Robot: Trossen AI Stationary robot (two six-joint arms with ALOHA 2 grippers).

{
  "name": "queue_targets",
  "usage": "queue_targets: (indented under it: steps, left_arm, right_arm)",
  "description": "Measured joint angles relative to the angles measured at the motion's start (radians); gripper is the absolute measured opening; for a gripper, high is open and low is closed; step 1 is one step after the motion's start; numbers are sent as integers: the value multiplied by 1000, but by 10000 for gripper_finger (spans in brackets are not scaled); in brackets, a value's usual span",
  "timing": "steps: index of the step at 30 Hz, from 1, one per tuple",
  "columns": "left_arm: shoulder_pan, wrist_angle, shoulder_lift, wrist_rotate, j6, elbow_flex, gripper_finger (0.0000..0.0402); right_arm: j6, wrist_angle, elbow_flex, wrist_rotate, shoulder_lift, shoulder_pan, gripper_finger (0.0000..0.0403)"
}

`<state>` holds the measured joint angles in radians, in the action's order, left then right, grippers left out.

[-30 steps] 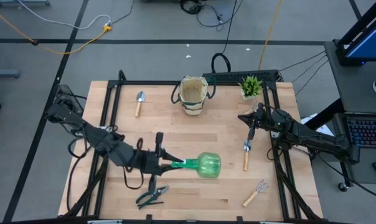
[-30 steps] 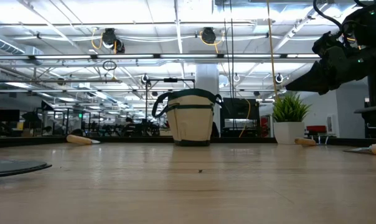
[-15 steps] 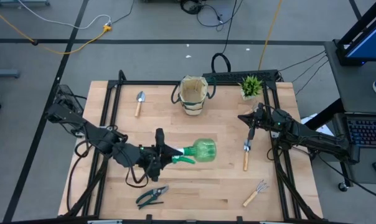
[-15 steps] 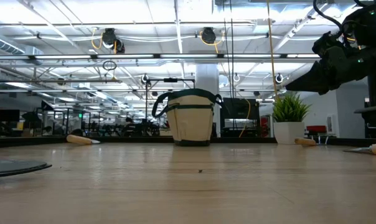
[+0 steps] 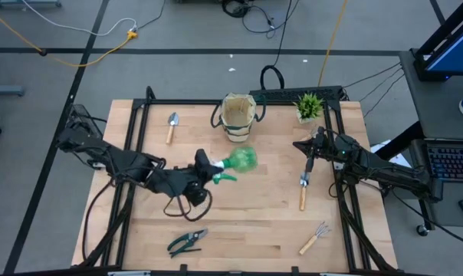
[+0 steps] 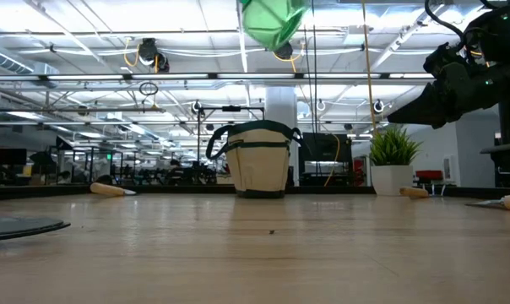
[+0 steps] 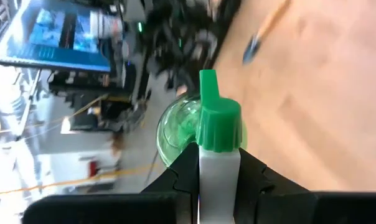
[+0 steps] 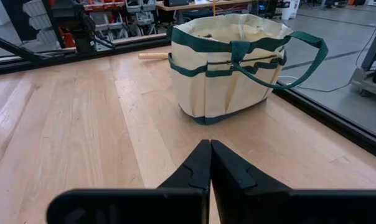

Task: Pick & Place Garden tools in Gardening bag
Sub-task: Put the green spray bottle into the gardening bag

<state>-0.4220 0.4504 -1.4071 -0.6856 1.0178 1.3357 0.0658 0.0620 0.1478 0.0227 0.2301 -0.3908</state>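
My left gripper (image 5: 213,173) is shut on the green spray bottle (image 5: 240,161), held in the air over the table's middle, just near of the beige gardening bag (image 5: 238,116). The bottle's green body shows at the top of the low view (image 6: 273,20). The bag stands on its base at the far middle (image 6: 257,160). My right gripper (image 5: 309,151) is shut and empty at the right, facing the bag (image 8: 228,68). One trowel (image 5: 171,127) lies far left, another (image 5: 303,191) lies right. My left gripper (image 7: 219,163) pinches the bottle's white nozzle part (image 7: 219,168), just behind the green cap (image 7: 218,123), between its two fingers. The fingers come from the table's left and lie along the bottle. The bottle is lifted clear, its round body pointing away toward the bag.
Pruning shears (image 5: 187,242) lie near the front edge at the left. A hand rake (image 5: 314,238) lies front right. A small potted plant (image 5: 309,106) stands at the far right, right of the bag. Black frame rails run along the table's edges.
My left gripper has gone down and toward the far edge, toward the bag, keeping hold of the spray bottle. The bottle has come lower over the table's middle and now shows high in the low view.
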Motion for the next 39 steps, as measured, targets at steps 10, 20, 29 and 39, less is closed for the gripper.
queue_targets:
  steps: [10,20,29,39]
  left_arm:
    - [115,22,0,-143,163,0,53]
    - [297,11,0,-181,159,0,53]
    - [425,-131,0,-171,-21,0,53]
    - [524,-200,0,-41,-243,0,53]
  right_arm:
    - [0,0,0,0,0,0,0]
    - [0,0,0,0,0,0,0]
    - [0,0,0,0,0,0,0]
    - [-3,0,0,0,0,0,0]
